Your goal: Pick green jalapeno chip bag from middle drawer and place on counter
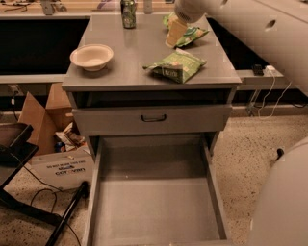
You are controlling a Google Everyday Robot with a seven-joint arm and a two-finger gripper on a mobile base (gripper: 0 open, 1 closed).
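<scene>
1. The flat pale green foil jalapeno chip bag (175, 66) lies on the broad grey counter (130, 72), near its front edge. It is just in front of and below the cream-coloured gripper (175, 31), apart from it.
2. The gripper hangs over the back right part of the counter, at the end of the thick white robot arm (240, 24). Whether it is open or closed cannot be told.
3. To the gripper's left and nearer the front, a round cream bowl (91, 56) stands on the counter. Well below the gripper, the wide grey metal middle drawer (159, 206) stands open, its plain flat floor in full view.
4. Left of the gripper at the counter's back, a dark green can (128, 12) stands upright. Right behind the gripper lies a brighter green bag (193, 34), partly hidden by it.
5. Between counter and open drawer sits a closed grey drawer front with a black handle (154, 117). Far down to the left, a brown cardboard box (41, 115) with a white lettered side rests on the speckled floor.
</scene>
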